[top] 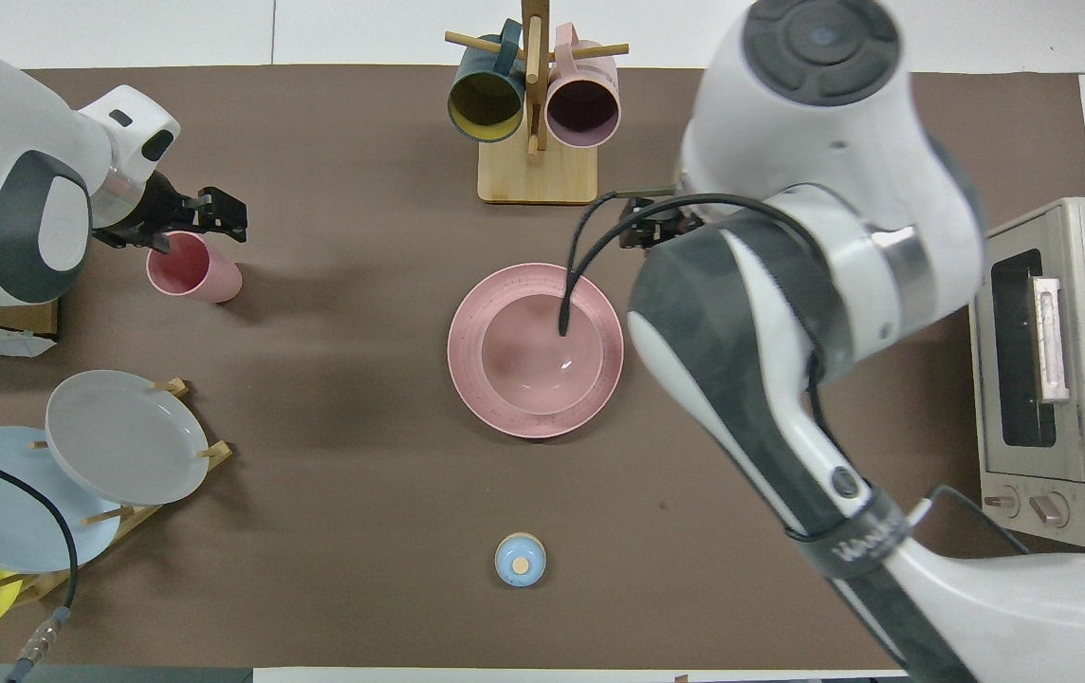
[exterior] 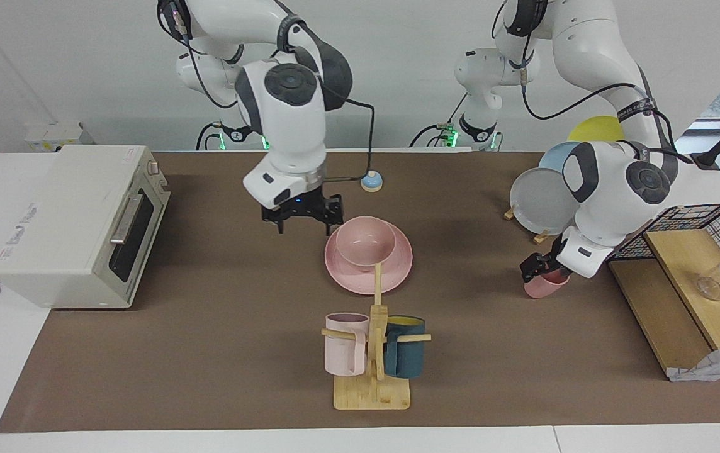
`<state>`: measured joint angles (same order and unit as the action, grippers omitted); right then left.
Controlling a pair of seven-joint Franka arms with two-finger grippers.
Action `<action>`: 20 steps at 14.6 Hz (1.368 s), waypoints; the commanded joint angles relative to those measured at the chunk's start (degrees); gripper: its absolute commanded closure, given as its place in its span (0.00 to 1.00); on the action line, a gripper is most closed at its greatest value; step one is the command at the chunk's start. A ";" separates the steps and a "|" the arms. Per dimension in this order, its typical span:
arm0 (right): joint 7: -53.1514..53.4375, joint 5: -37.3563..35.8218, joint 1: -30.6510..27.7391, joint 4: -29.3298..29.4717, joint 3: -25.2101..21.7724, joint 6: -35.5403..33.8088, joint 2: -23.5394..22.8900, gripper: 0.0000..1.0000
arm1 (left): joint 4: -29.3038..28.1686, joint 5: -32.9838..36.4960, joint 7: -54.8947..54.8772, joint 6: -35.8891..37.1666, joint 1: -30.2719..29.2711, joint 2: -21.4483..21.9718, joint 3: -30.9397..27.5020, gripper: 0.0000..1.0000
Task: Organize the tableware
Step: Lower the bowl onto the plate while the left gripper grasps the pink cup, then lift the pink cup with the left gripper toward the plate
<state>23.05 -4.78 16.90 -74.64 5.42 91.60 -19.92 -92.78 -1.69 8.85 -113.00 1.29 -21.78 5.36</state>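
Observation:
The pink bowl (exterior: 365, 242) sits in the pink plate (exterior: 366, 277) at the middle of the mat; both also show in the overhead view, the bowl (top: 535, 356) and the plate (top: 481, 389). My right gripper (exterior: 303, 223) is open and empty, raised over the mat beside the plate, toward the oven. The pink cup (exterior: 544, 288) stands on the mat toward the left arm's end (top: 193, 268). My left gripper (exterior: 541, 269) is down at the cup's rim, fingers apart, and hides the cup's top.
A mug tree (exterior: 372, 352) with a pale pink and a dark blue mug stands farther from the robots than the plate. A toaster oven (exterior: 77, 220) is at the right arm's end. A plate rack (exterior: 539, 201), a wire basket (exterior: 700, 220) and a small blue knob (exterior: 371, 182) are also here.

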 commanded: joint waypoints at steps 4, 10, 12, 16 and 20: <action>-20.65 1.01 -11.97 -6.00 -1.80 -8.28 10.83 0.00 | -2.75 0.37 1.96 -2.74 0.82 0.33 -0.43 0.00; -23.66 2.06 -16.90 -15.62 -2.17 -6.96 18.43 0.00 | -5.04 1.33 1.35 -3.63 0.91 0.77 -0.43 0.43; -23.84 2.06 -16.90 -18.15 -3.31 -7.40 19.65 0.00 | -5.13 1.69 0.82 -3.54 1.00 0.77 -0.43 1.00; -30.78 2.15 -16.37 -20.90 -7.88 -5.04 20.98 0.00 | -4.87 4.76 -2.51 -3.37 0.65 0.86 -0.43 1.00; -28.59 2.23 -16.19 -21.07 -7.97 -4.59 21.77 0.00 | 0.99 4.51 -2.61 2.92 0.91 0.86 -0.08 1.00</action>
<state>-6.00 -3.47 0.69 -93.30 -2.66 85.11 -0.45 -95.62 1.96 6.76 -114.79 1.78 -21.72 5.30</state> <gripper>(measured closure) 0.000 0.956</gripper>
